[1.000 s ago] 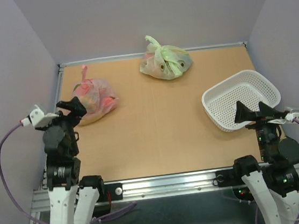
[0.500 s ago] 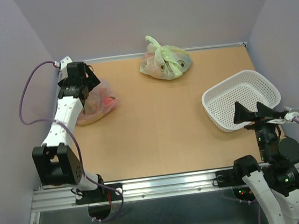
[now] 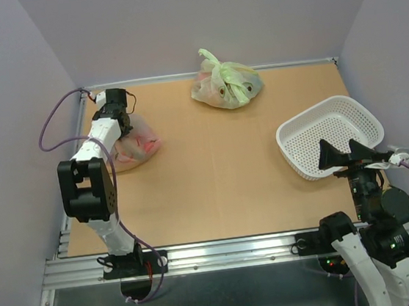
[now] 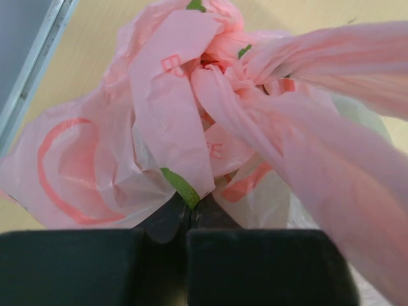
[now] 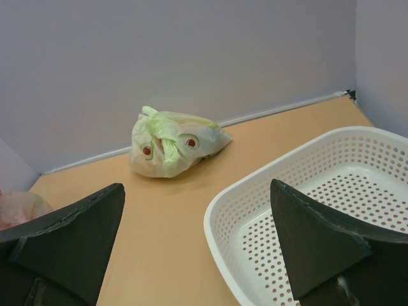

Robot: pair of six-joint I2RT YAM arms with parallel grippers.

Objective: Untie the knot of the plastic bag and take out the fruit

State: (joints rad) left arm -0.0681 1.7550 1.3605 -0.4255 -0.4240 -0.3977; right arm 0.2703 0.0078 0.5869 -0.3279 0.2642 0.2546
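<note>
The plastic bag (image 3: 136, 147) lies knotted at the counter's (image 3: 221, 166) far left; nearest, the right fingers (image 5: 64, 236) hang spread wide by the basket (image 5: 268, 173); farther out, the left arm has just swung onto the bag, its fingers (image 4: 95, 268) pressed together at a flap below the knot (image 4: 236, 76); untying can likely begin, the fruit (image 4: 360, 111) dim inside.

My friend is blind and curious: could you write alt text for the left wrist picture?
A crinkly pink plastic bag, knotted at its top, fills the view, lying on a tan table. Below, the two black fingers of the left gripper are closed together against a fold of the bag.
</note>
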